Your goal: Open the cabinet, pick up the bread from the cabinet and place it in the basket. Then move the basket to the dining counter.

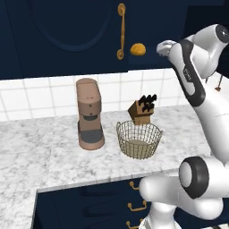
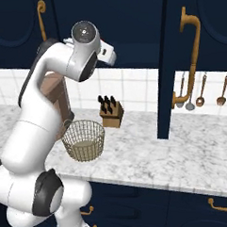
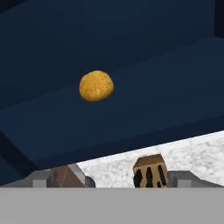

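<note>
With the cabinet [image 1: 67, 27] open, the tool [image 1: 164, 46] hovers wide and empty facing the bread [image 3: 96, 86], which it must next reach and close around

Open shelf space lies around the bread [image 3: 96, 86] inside the cabinet [image 3: 144, 100]; nothing blocks it.

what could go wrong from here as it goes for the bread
1. The small round golden-orange bun sits alone on the dark navy cabinet shelf; the open gripper might nudge it so it rolls further back.
2. The opened navy cabinet door stands edge-on beside the arm, so a wide swing toward the round tan wire-mesh basket could clip it.
</note>
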